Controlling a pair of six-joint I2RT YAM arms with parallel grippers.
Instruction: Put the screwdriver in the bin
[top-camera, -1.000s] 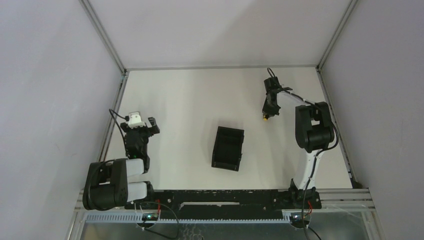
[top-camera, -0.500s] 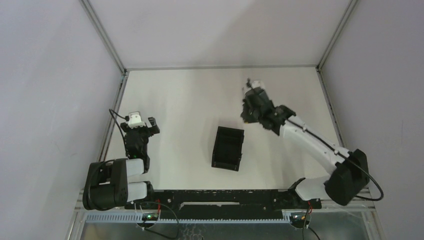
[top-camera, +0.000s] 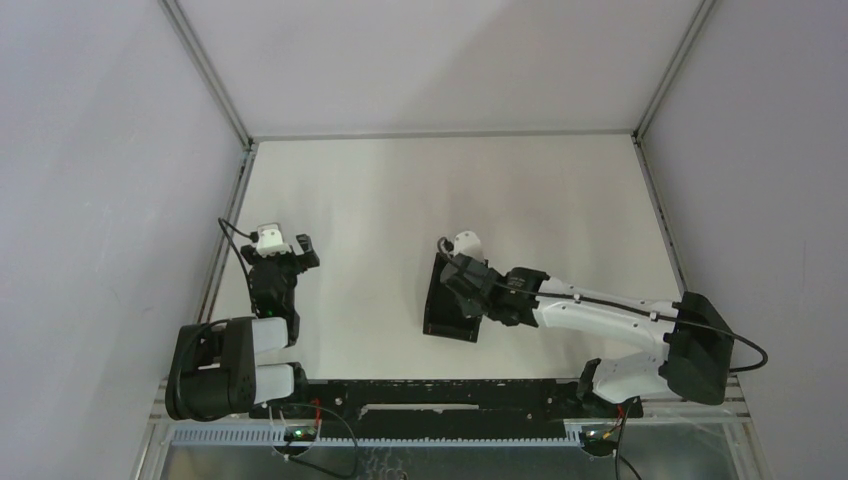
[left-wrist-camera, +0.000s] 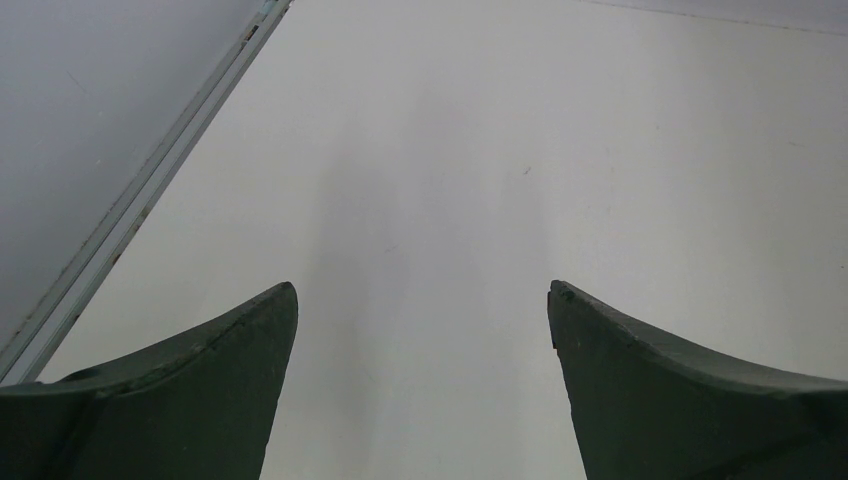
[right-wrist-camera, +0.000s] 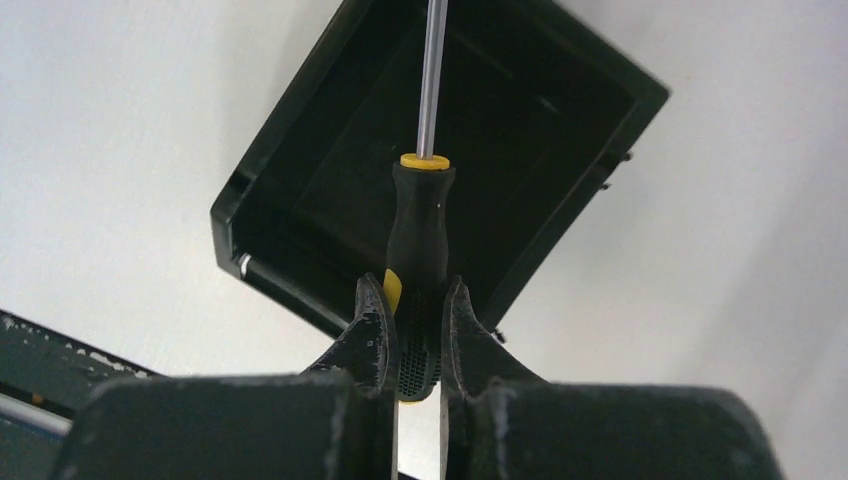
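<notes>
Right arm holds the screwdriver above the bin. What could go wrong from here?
1. The right tool grips the screwdriver only at the handle's rear end, so it may pivot.
2. The shaft runs across the bin and out of the wrist view; released now, its tip might catch the far wall.
3. The bin sits skewed to the tool; a low descent could nudge it.

Work cell viewed from above. A flat matte white tabletop is closed in by three plain pale grey-lilac wall panels: a back panel, a left panel and a right panel. Slim silver aluminium struts rise at the two far corners. A matching aluminium rail edges the table's left side, and a black crossbar spans its near edge. The light is soft and even, and shadows are faint.
</notes>
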